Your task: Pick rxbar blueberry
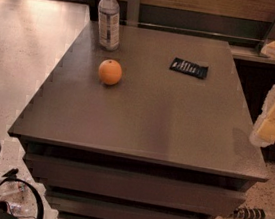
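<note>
While my gripper [271, 126] hangs at about three o'clock from the middle of the table [139, 132], just past its right edge, the bar [189, 68] lies flat on the grey top at roughly one o'clock. Its dark wrapper faces up with small white lettering. Its long side runs nearly left to right, tilted a little. Nothing touches it, and my gripper is well apart from it. My gripper is wide open. Only a white and pale yellow bulk of it shows at the right border of the view.

An orange [110, 72] sits at ten o'clock, well apart from the bar. A clear bottle [109, 19] with a white cap and a label stands upright at eleven o'clock, near the far left corner, behind the orange and not touching it.

Down at five o'clock, a power strip [257, 214] lies on the speckled floor [22, 66] with a black cord looping beneath it. At seven o'clock, black cables [15, 199] curl on the floor by the table's near left corner.
</note>
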Available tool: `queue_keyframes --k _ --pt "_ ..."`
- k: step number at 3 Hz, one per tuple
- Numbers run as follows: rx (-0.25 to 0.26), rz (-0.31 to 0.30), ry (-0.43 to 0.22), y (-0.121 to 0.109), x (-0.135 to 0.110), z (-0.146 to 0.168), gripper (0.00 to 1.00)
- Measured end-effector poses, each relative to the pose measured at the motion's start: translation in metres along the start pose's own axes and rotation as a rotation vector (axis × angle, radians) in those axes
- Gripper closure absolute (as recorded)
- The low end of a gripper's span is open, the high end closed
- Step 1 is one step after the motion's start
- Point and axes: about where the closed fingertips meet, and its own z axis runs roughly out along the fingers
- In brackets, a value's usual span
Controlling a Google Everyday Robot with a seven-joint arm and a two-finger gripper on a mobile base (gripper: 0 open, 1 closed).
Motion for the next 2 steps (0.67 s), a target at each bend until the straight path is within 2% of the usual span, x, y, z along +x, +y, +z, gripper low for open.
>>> queue_keyframes --k 1,2 --pt "0.000 0.000 0.000 0.000 0.000 0.000 0.00" --pt "0.007 -0.003 -0.033 -0.016 0.004 0.001 0.00"
